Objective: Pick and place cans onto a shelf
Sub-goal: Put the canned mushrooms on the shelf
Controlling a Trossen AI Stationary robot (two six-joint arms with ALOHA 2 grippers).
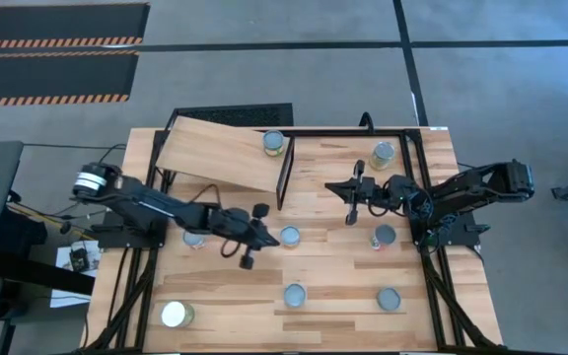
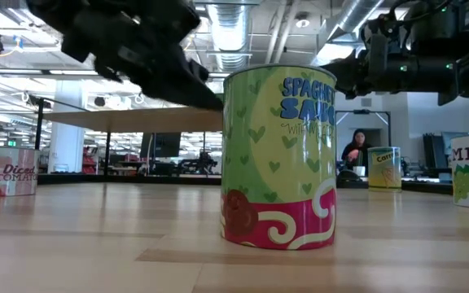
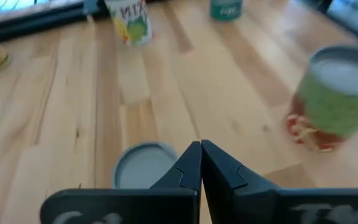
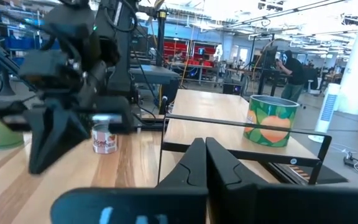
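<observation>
1. My left gripper [image 1: 252,237] hovered over the middle of the wooden surface [image 1: 333,296]. Its fingers [image 3: 188,167] were pressed together and held nothing.
2. My right gripper [image 1: 351,197] hung over the right half of the surface, just inside the black frame [image 1: 343,131]. Its fingers [image 4: 194,158] were also pressed together and empty.
3. The shelf [image 1: 220,153], a slanted light wood board, sat at the far left of the surface on that frame.
4. One can [image 1: 273,143] stood at the shelf's right end.
5. A second can [image 1: 382,153] stood in the far right part of the surface, near the frame's corner.
6. Five cans with grey tops stood on the bare surface: one [image 1: 193,238] beneath my left arm, one [image 1: 290,236] just right of my left gripper, one [image 1: 384,236] below my right gripper, and two [image 1: 294,294] [image 1: 389,299] nearer the front edge.
7. A cream-topped can [image 1: 175,315] stood alone at the front left corner.
8. Seen from surface level, a green and pink can [image 2: 279,159] marked with spaghetti lettering filled the centre.
</observation>
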